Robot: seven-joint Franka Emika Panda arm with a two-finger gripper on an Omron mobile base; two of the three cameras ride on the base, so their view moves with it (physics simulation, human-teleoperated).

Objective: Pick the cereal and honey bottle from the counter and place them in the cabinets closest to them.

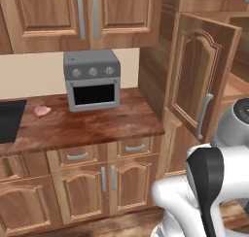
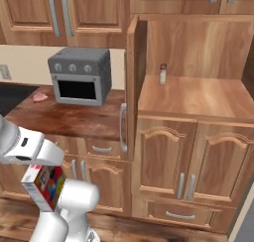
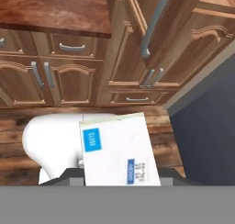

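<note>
My gripper [image 2: 40, 167] hangs low in front of the lower cabinet doors, shut on the cereal [image 2: 43, 187]. The box is tilted, its red and white print facing out. In the hand view the cereal [image 3: 120, 149] shows a white face with a blue label, with the fingertips on either side. The cabinets [image 2: 198, 98] stand to the right of the counter. One door [image 2: 130, 87] is swung open, baring a plain wooden shelf; the same door [image 1: 197, 80] carries a long grey bar handle. The honey bottle is out of view.
A grey toaster oven [image 1: 92, 79] stands at the back of the wooden counter [image 1: 97, 126], with a pink lump [image 1: 42, 110] to its left. A black cooktop [image 1: 9, 119] lies at the counter's left end. A small shaker [image 2: 162, 74] stands on the open shelf.
</note>
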